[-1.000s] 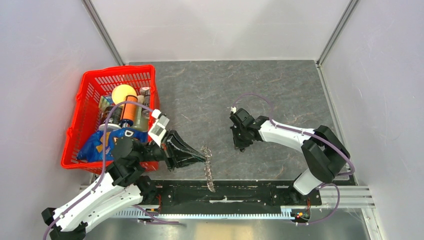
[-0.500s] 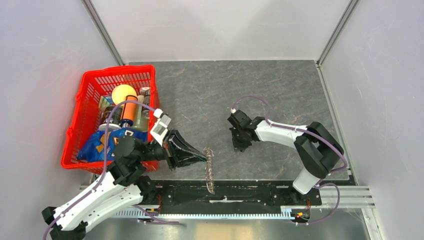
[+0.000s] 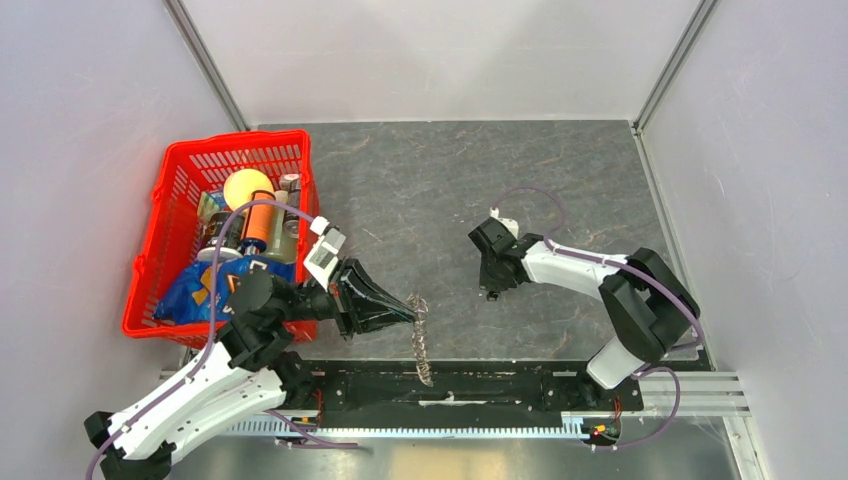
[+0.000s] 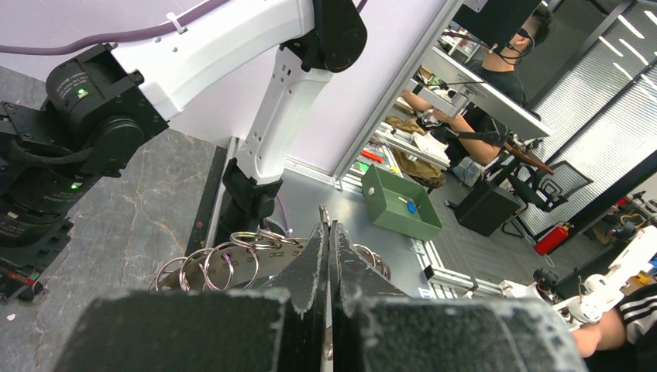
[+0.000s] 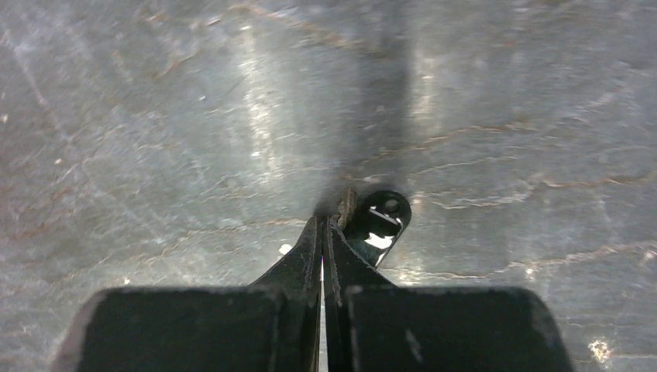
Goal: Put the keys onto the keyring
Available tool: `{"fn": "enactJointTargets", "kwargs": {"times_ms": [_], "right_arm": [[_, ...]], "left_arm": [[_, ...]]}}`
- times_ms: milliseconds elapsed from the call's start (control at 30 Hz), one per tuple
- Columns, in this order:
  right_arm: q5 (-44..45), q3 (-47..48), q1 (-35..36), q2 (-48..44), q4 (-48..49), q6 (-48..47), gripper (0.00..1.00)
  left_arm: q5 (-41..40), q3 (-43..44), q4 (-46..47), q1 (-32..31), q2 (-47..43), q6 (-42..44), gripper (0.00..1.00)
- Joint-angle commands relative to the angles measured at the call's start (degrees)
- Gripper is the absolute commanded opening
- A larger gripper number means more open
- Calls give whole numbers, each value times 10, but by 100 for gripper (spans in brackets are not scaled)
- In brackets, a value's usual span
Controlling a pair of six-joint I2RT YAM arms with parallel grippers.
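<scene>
The keyring [image 3: 421, 338] is a metal ring strung with small grey rings. It hangs edge-on from my left gripper [image 3: 411, 309] near the table's front edge. In the left wrist view the gripper [image 4: 328, 229] is shut on the keyring's [image 4: 242, 265] rim. My right gripper [image 3: 492, 290] points down at the table right of centre. In the right wrist view it [image 5: 324, 220] is shut, and the small key [image 5: 379, 220] with a black head sits at its tips, its blade pinched between them. The key's head shows just below the gripper's tips in the top view.
A red basket [image 3: 176, 188] full of groceries stands at the left, beside my left arm. A black rail [image 3: 480, 386] runs along the table's front edge. Walls close in the back and both sides.
My right gripper has shifted a little to the right, staying shut. My left gripper with the keyring has barely moved.
</scene>
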Motion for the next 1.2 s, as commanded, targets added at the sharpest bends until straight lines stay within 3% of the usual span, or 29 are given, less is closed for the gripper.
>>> {"fn": "enactJointTargets", "kwargs": {"times_ms": [0,367,600,767,1000,1167], "right_arm": [[78,-47,-20,-19,-23,58,0],[80,-113,-31,-134,-34,117,0],[92,-90,-32,-246,-71,105,0],[57,-76,-31,-284,-108,99,14],[-14,-119,-25,-280,-70,146,33],[-20,-137,-5,-265,-36,170,37]], "left_arm": [[5,13,24,-1,-2,-5,2],[5,5,37,-1,-13,-17,2],[5,3,38,-1,-18,-19,2],[4,0,36,-1,-18,-16,2],[6,0,34,-1,-23,-14,2],[5,3,24,-1,-26,-10,2]]}}
